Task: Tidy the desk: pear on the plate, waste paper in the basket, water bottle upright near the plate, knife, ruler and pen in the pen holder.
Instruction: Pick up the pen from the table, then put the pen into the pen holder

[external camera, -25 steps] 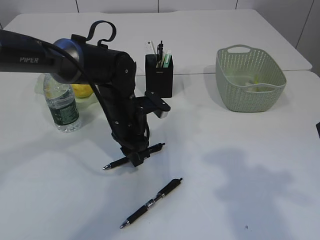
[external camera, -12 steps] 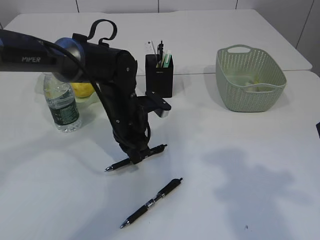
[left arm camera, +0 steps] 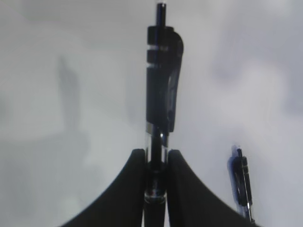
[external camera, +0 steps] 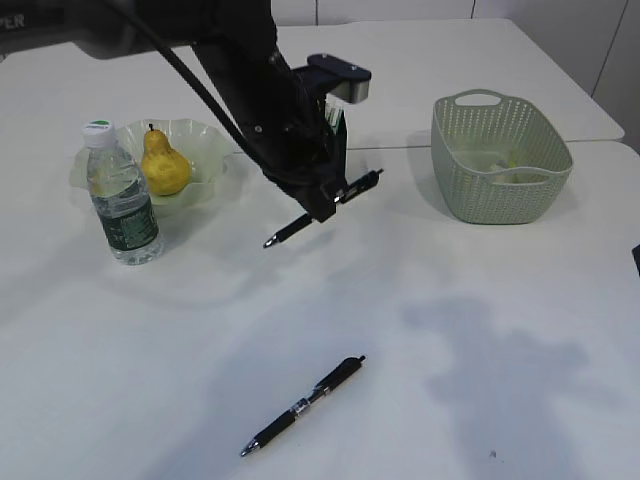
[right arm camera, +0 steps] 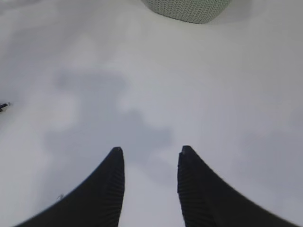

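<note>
A black pen (external camera: 322,205) hangs clear of the desk (external camera: 480,300), gripped near its middle by the left gripper (external camera: 325,203), whose jaws are closed tight on the barrel; it lies roughly level, tip toward the near left and clip end toward the far right. In the left wrist view the same pen (left arm camera: 159,109) runs straight up between the two dark fingers (left arm camera: 128,189), clip and push-button at the top. Just behind the gripper, the black pen holder (external camera: 337,140) is mostly hidden by the arm; only its right edge shows. To the left, the yellow pear (external camera: 164,164) sits upright in the pale green plate (external camera: 205,135) with the ruffled rim, and the water bottle (external camera: 120,195) stands upright just in front of the plate's left side. To the far right is the sage-green basket (external camera: 500,160), with scraps of yellow and white waste paper (external camera: 505,165) inside. A second black pen (external camera: 303,405) lies on the near part of the desk, angled from near left to far right, well apart from everything else; it also shows blurred at the lower right of the left wrist view. The right gripper (right arm camera: 150,177) hovers above bare desk, its jaws partly open and holding nothing, with the basket's base (right arm camera: 187,9) at the top edge of that view.
</note>
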